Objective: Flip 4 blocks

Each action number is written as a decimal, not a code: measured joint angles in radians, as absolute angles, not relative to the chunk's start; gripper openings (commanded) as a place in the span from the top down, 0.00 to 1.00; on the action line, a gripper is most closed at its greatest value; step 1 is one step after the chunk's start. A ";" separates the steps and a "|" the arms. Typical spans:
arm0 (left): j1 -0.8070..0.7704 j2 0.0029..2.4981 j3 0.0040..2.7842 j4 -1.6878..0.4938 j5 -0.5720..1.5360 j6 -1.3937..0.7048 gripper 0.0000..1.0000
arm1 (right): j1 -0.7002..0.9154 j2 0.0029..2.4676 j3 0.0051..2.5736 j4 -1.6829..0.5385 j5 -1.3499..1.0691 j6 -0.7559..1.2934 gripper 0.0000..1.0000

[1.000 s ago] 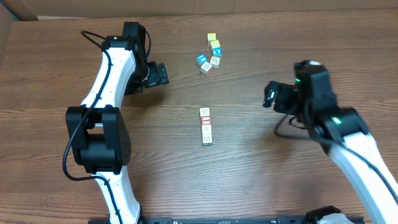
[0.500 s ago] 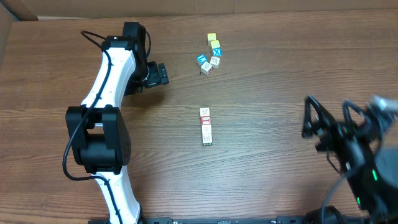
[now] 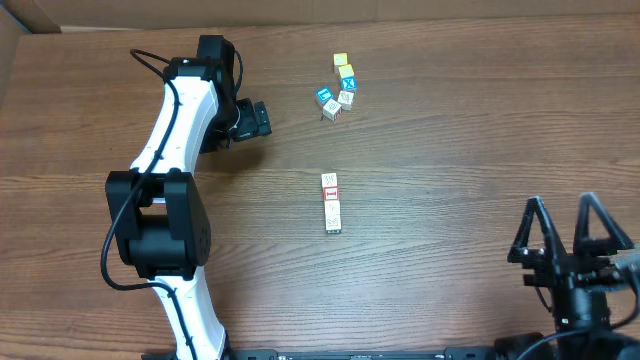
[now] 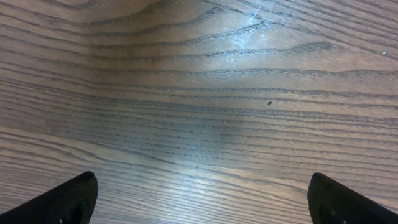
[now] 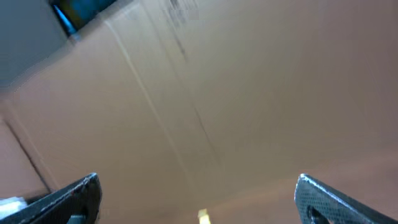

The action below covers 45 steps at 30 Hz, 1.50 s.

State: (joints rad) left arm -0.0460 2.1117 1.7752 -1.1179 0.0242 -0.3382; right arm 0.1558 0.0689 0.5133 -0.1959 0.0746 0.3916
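Blocks first: a short line of small pale wooden alphabet blocks (image 3: 331, 202) with red markings lies near the middle of the brown wood-grain tabletop (image 3: 450, 110). It runs from 12 to 6 o'clock, each block touching the next. It looks like four, though they are too small for a sure count, and I cannot read which faces are up.

At 12 o'clock from that line, well apart from it, sits a loose cluster of little cubes (image 3: 341, 88). Some have yellow faces, some blue, and a couple are pale.

My left gripper (image 3: 255, 120) hangs at about 10 o'clock from the line, released and wide, with nothing between its fingers. Its wrist camera shows only bare wood grain under the left gripper (image 4: 202, 202).

My right gripper (image 3: 563, 215) sits far out at 4 o'clock near the tabletop's near edge. Its fingers are spread and it holds nothing. Its wrist camera shows a blurred tan surface (image 5: 249, 93) and a bit of a yellow block at the bottom edge.

As for progress, neither gripper is on or near a block, so no flip is under way. The tidy line could mean the blocks are staged for flipping or already turned, and I cannot tell which from here. My guess is that the flipping is yet to come. If so, one gripper must come in to the line and take an end block first, where it has the most room.
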 measured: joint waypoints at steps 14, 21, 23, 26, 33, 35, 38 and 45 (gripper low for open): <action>-0.046 2.112 1.775 -1.118 0.025 -0.338 0.00 | 0.124 0.010 0.231 0.517 -0.072 0.241 0.00; -0.046 2.112 1.775 -1.118 0.025 -0.338 0.00 | 0.105 0.010 0.128 0.509 -0.091 0.232 0.00; -0.046 2.112 1.775 -1.118 0.025 -0.338 0.00 | 0.103 0.010 0.098 0.505 -0.092 0.231 0.00; -0.046 2.112 1.775 -1.118 0.025 -0.338 0.00 | 0.101 0.010 0.065 0.464 -0.096 0.231 0.00; -0.046 2.112 1.775 -1.118 0.025 -0.338 0.00 | 0.099 0.010 0.024 0.300 -0.098 0.229 0.00; -0.046 2.112 1.775 -1.118 0.025 -0.338 0.00 | 0.099 0.010 0.019 0.226 -0.097 0.224 0.00; -0.046 2.112 1.775 -1.118 0.024 -0.338 0.00 | 0.099 0.010 0.019 0.121 -0.097 0.203 0.00; -0.046 2.112 1.775 -1.118 0.025 -0.338 0.00 | 0.099 0.012 0.019 -0.083 -0.097 0.086 0.00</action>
State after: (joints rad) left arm -0.0460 2.1117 1.7752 -1.1183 0.0246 -0.3382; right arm 0.0986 0.0120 0.0185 -0.0834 -0.0967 0.0864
